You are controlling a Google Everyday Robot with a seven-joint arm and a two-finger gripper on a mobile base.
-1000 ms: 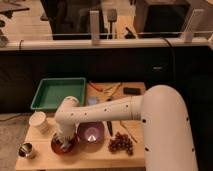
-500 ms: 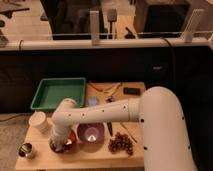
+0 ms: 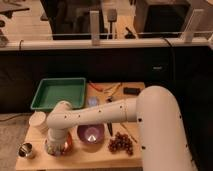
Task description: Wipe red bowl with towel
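The red bowl (image 3: pixel 67 144) sits at the front left of the wooden table (image 3: pixel 95 159); only its right rim shows. My white arm reaches in from the right and its wrist hangs straight over the bowl. The gripper (image 3: pixel 55 147) points down into the bowl and is mostly hidden by the wrist. A pale patch at the gripper's tip may be the towel (image 3: pixel 51 148), but I cannot make it out for sure.
A green tray (image 3: pixel 59 93) stands at the back left. A purple bowl (image 3: pixel 90 134) sits right of the red bowl, with grapes (image 3: pixel 121 144) further right. A white cup (image 3: pixel 37 122) and a metal cup (image 3: pixel 26 150) stand at the left edge. Small tools (image 3: pixel 106 90) lie at the back.
The wrist and gripper have shifted a little to the left over the red bowl. The bowl has also moved a little to the left; nothing else on the table has moved.
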